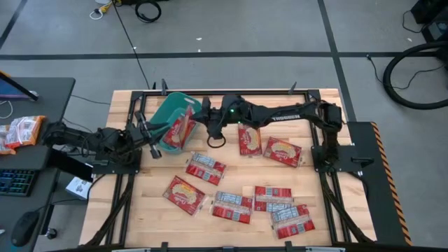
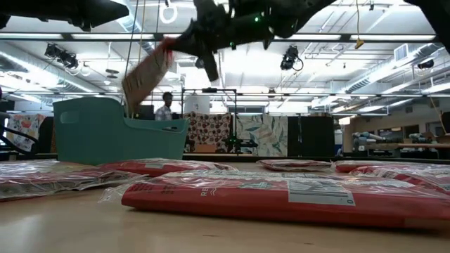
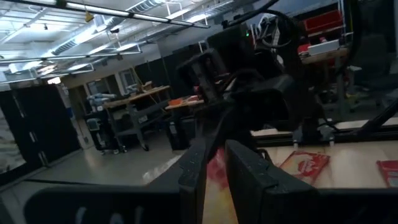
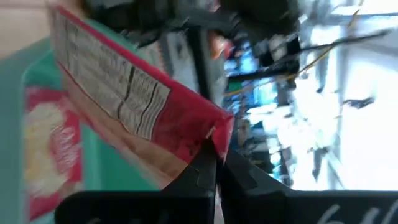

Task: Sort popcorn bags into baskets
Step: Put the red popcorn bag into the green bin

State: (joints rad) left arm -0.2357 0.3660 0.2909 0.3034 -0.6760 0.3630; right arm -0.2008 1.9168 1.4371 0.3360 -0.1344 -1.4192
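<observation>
Sorting looks early-to-mid: most bags sit outside the tub.

High view: teal basket (image 1: 170, 119) sits upper left of centre, near the table's back edge. Right gripper (image 1: 194, 120) reaches across from the right and pinches one popcorn bag (image 1: 184, 129) over the basket's right rim. Left gripper (image 1: 149, 133) is at the basket's left wall; from here I can't tell its finger state. Seven bags lie loose on the wooden table (image 1: 140, 217): two right of the basket at centre, one just below the basket, four along the lower centre and right. Basket contents are mostly covered by the held bag and the arms. An orange-white packet (image 1: 19, 131) lies on the side desk at far left, not part of the job.

Low view: held bag hangs tilted at upper left, above the basket's near rim, not yet released. Basket interior is hidden behind its wall. Loose bags fill the foreground. A person (image 2: 166, 106) stands in the room behind.

Left wrist view: left fingers (image 3: 245, 171) stand nearly together, a red-and-yellow strip showing in the narrow gap; whether that's a grip is unclear. Dark arm blocks most of the frame.

Right wrist view: fingers closed on the bag's red edge, label panel showing. One bag (image 4: 53, 149) with a popcorn picture lies inside the basket. More may be underneath, can't tell.
</observation>
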